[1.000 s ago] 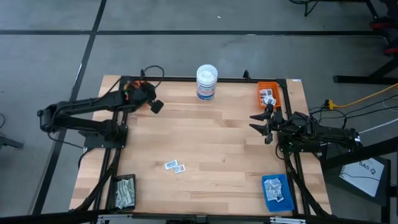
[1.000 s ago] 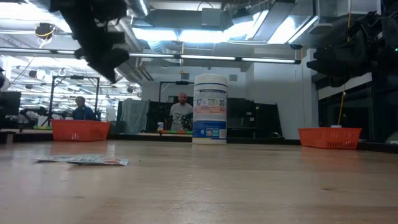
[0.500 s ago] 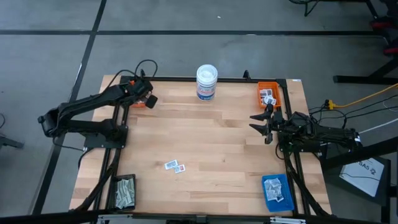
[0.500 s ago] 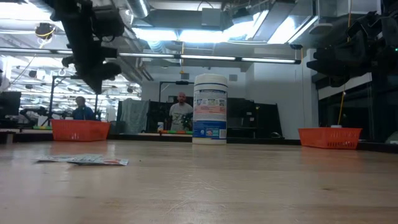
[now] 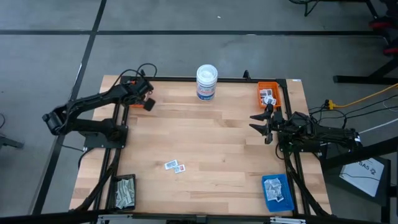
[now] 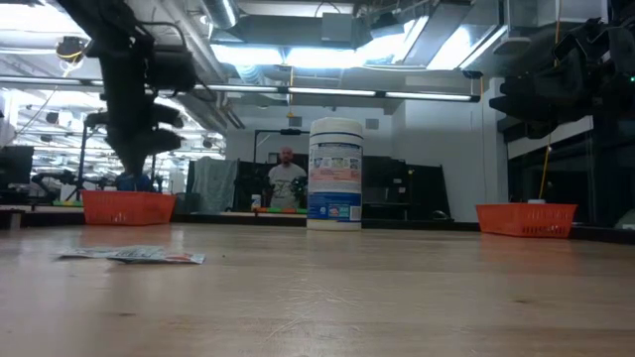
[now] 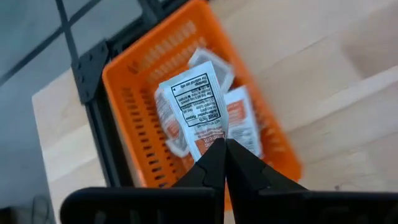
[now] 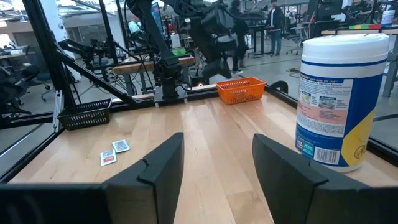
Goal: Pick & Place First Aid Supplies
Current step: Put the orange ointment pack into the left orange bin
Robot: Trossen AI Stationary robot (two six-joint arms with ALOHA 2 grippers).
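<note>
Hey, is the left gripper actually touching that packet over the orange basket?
Touching. The left wrist view shows the left gripper shut, its fingertips pinching the bottom edge of the packet, held above the orange basket.

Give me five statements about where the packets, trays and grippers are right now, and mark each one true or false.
1. The left gripper holds a packet above the orange tray. True.
2. The right gripper is shut on a packet. False: it is open and empty.
3. Two packets lie loose on the table. True.
4. The white tub lies tipped over. False: it stands upright.
5. The blue tray is empty. False: it holds packets.
</note>
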